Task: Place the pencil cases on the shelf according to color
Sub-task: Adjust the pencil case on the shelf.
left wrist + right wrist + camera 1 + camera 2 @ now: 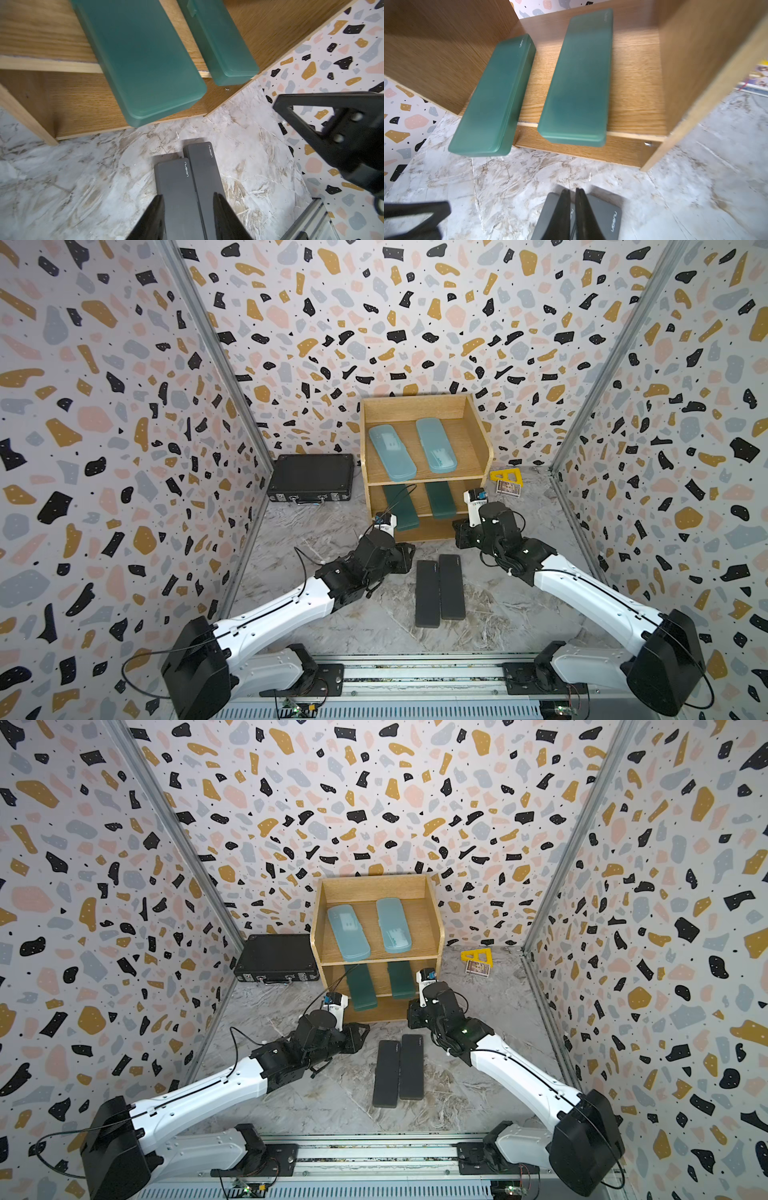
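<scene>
Two black pencil cases [427, 593] [452, 587] lie side by side on the marble floor in front of the shelf [478, 435]. Two light-blue cases [391, 452] [436, 445] rest on its top tier. On the middle tier sit two green cases [401, 506] [440, 499]; the left one overhangs the front edge. My left gripper [188, 196] hovers open over the black cases' far ends, its fingers well above them. Beside it, my right gripper [572, 190] is shut and empty above the same ends [604, 216].
A large black briefcase [309, 477] lies left of the shelf against the wall. A yellow triangular ruler [505, 476] and a small card box [508, 488] lie to the shelf's right. Patterned walls close both sides; the arms' rail [415, 672] runs along the front.
</scene>
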### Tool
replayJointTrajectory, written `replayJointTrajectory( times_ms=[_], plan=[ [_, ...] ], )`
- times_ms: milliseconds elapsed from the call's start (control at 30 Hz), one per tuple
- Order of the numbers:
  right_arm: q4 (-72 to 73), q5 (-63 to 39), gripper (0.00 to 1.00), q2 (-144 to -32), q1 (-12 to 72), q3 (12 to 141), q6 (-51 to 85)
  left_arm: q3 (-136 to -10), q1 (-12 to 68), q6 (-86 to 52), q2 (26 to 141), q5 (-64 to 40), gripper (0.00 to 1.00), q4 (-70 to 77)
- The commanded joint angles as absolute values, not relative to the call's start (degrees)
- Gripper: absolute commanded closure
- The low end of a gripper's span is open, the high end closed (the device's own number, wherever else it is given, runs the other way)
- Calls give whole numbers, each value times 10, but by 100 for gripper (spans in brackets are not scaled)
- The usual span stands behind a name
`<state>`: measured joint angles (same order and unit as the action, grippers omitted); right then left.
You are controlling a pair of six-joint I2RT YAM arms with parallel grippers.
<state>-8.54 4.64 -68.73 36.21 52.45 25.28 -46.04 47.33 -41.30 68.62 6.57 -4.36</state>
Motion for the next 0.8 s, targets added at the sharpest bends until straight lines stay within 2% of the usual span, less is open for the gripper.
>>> replayJointTrajectory(
  times_ms=[0, 333, 767],
  plan=[
    [-120, 62, 87, -658, 359, 507, 243, -489, 474, -398, 697, 98, 56, -11],
    [-138, 36, 88, -580, 360, 466, 251, -519, 467, -367, 753, 157, 50, 21],
    [-171, 38, 86, -524, 359, 450, 245, -506, 400, -366, 770, 125, 48, 43]
  ],
)
